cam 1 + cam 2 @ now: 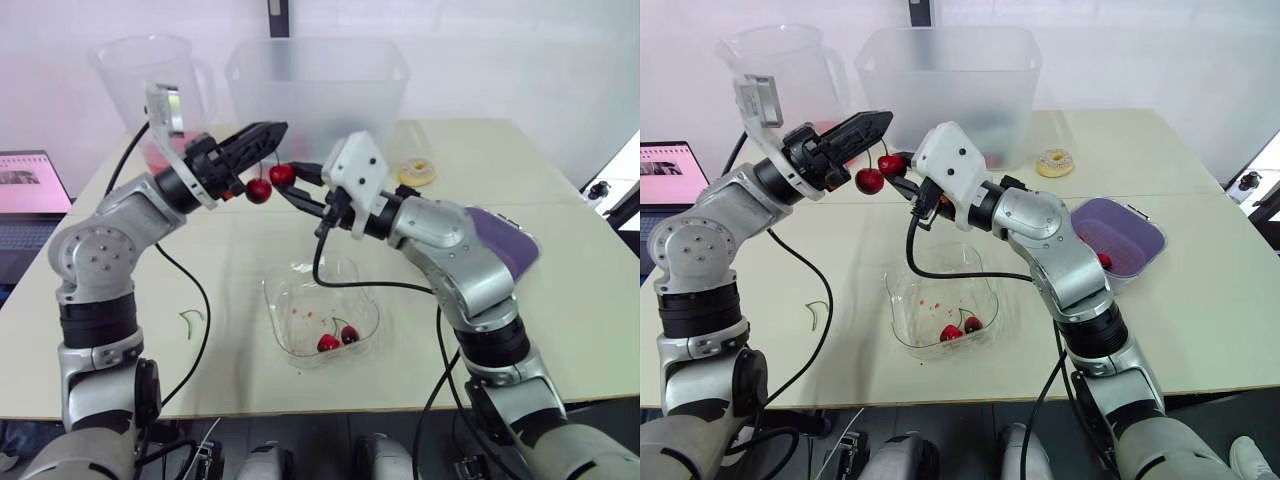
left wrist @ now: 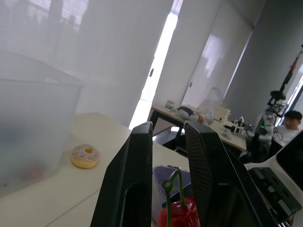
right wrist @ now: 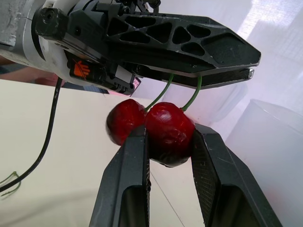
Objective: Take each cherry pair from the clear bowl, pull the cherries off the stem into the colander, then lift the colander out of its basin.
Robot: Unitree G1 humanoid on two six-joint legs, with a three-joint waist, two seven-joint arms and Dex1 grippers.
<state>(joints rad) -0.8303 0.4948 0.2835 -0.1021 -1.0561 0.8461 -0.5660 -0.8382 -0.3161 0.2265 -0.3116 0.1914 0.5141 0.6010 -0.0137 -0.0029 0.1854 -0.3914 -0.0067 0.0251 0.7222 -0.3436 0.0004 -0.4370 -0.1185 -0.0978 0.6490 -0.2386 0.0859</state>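
A cherry pair hangs in the air above the table, behind the clear bowl (image 1: 285, 300). My left gripper (image 1: 276, 134) is shut on the pair's green stems (image 3: 163, 92). My right gripper (image 3: 168, 130) is shut on one of its cherries (image 3: 166, 133). The second cherry (image 1: 259, 191) hangs free just beside it. In the clear bowl lies another cherry pair (image 1: 337, 340) amid red juice spots. The purple colander (image 1: 1132, 232) sits at the right behind my right arm, with a cherry (image 1: 1104, 261) in it.
A large frosted tub (image 1: 318, 85) and a clear pitcher (image 1: 160, 75) stand at the back. A sprinkled donut (image 1: 416, 172) lies right of the tub. A laptop (image 1: 30, 190) is at the far left. A loose green stem (image 1: 190, 320) lies left of the bowl.
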